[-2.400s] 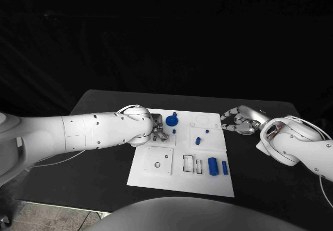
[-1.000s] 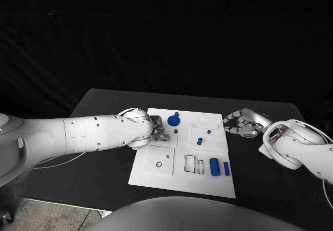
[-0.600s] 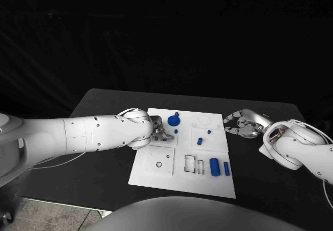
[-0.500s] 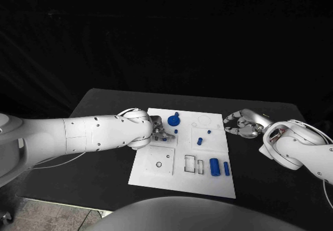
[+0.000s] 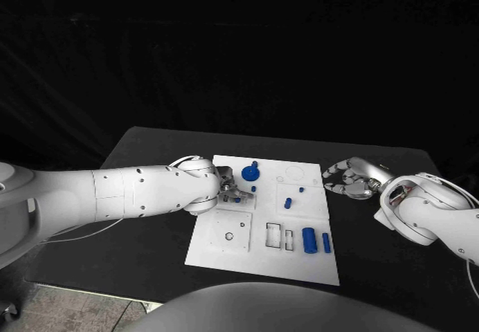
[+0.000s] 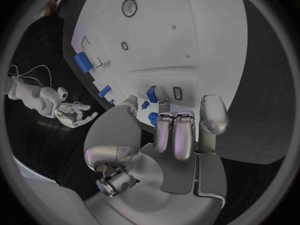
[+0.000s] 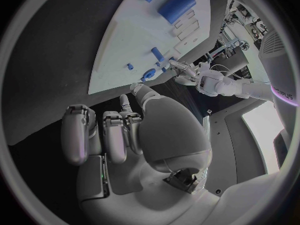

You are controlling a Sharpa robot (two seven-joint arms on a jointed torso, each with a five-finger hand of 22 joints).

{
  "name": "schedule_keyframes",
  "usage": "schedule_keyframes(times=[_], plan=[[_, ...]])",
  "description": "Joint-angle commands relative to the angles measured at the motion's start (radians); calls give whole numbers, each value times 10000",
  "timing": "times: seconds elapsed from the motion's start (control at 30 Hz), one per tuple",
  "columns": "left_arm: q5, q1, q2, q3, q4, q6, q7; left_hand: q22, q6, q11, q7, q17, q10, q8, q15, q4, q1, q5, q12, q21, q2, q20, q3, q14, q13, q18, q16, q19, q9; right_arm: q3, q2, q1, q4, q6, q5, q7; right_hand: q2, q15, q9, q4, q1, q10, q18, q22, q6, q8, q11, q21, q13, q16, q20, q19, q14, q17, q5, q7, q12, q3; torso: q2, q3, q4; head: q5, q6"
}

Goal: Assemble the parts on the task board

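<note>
Head view: the white board (image 5: 261,254) is seen lying in the middle of the black table (image 5: 149,149), its long sides running away from the robot. Bare table is left on every side of it, a broad strip to the left and to the right, a narrower strip at the far end.

The left hand (image 5: 232,189) is placed over the board's left half, near the far end. Its fingers (image 6: 177,135) are bent down together toward the surface, and a small blue part (image 6: 152,94) is seen right at their tips; whether it is pinched or merely touched cannot be told. A round blue part (image 5: 250,172) lies just beyond the hand, near the board's far edge.

The right hand (image 5: 345,178) is held off the board, just beside its right edge near the far corner, above bare table. Its fingers (image 7: 117,135) are loosely curled and apart, and nothing is held in them.

Between the hands, a short blue peg (image 5: 286,203) is found in the right half. Two blue cylinders (image 5: 307,239), a thick and a thin one, lie side by side near the right edge toward the robot, next to two outlined rectangular slots (image 5: 273,235). The near left quarter is taken by a square panel (image 5: 228,230) with a small hole.
</note>
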Motion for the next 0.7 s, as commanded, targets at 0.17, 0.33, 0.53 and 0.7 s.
schedule_keyframes(times=[0.17,0.33,0.53,0.7], plan=[[-168,200,-247,96,230,-131,-13,38,78,-37,-6,2632,1063,87,-19,-20,121,139,61,55,193,-24,-119,1068,2634,37,24,87,76,-1,-4,-7,2,24,-26,40,-13,87,-21,7,116,1050,147,1942,44,-10,55,-63,2634,34,-18,-56,1045,2633,68,6,38,61,-1,11,-23,-4,2],[-180,577,-432,126,394,-49,-23,51,79,-48,-16,2632,1063,103,-29,-20,179,193,61,56,245,-34,-158,1068,2634,36,24,100,112,-1,0,-6,22,15,-26,33,-16,87,-25,11,108,1050,146,1942,43,-11,56,-62,2634,34,-18,-55,1045,2633,80,7,38,64,5,18,-6,-38,2],[-184,935,-559,136,477,179,-50,54,78,-59,-27,2632,1063,116,-39,-25,256,265,61,48,310,-45,-189,1068,2634,37,24,104,148,-1,17,-4,28,20,-26,25,-18,87,-28,17,98,1050,146,1943,42,-13,57,-62,2634,34,-18,-54,1045,2633,90,8,38,68,0,15,-8,-59,2],[-185,1049,-588,140,485,353,-59,68,76,-73,-42,2632,1063,130,-54,-27,375,386,61,40,398,-59,-240,1068,2634,36,24,117,197,-1,15,-2,38,13,-25,29,-18,87,-32,26,84,1050,147,1941,40,-15,58,-66,2634,34,-17,-57,1045,2633,101,9,38,71,5,0,-16,-102,2]])
